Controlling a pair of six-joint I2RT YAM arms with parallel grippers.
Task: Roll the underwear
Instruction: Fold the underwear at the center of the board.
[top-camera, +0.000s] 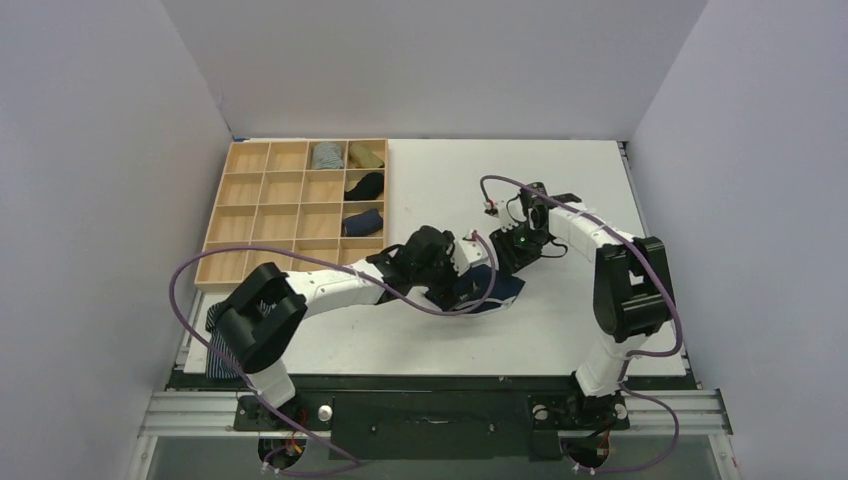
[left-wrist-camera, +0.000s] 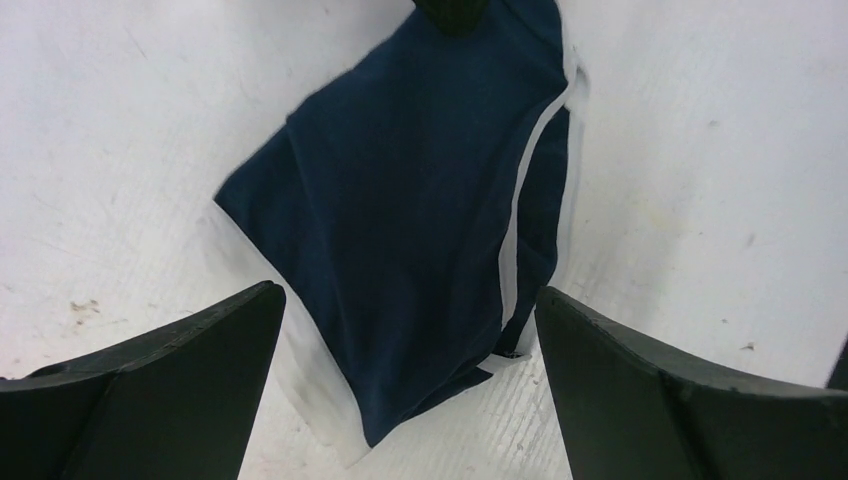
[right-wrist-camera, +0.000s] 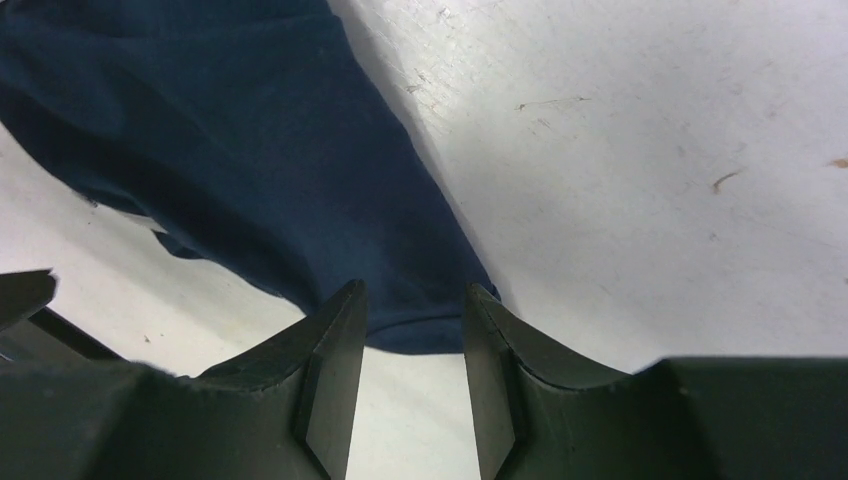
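The navy underwear (top-camera: 492, 291) with white trim lies crumpled flat on the white table at mid-centre. In the left wrist view the underwear (left-wrist-camera: 400, 220) spreads between and beyond my fingers. My left gripper (top-camera: 455, 277) hovers over its near-left part, jaws wide open and empty (left-wrist-camera: 410, 295). My right gripper (top-camera: 497, 250) is at its far end. In the right wrist view its jaws (right-wrist-camera: 413, 290) stand narrowly apart, tips over the end of the underwear (right-wrist-camera: 250, 170), with bare table showing between them. The right gripper's dark tip (left-wrist-camera: 455, 10) shows at the top of the left wrist view.
A wooden tray (top-camera: 225, 225) with many cells stands at the back left; it holds a grey roll (top-camera: 327, 155), an olive roll (top-camera: 366, 153), a black sock roll (top-camera: 365, 186) and a dark blue roll (top-camera: 362, 222). A striped garment (top-camera: 215, 345) hangs at the table's near-left edge.
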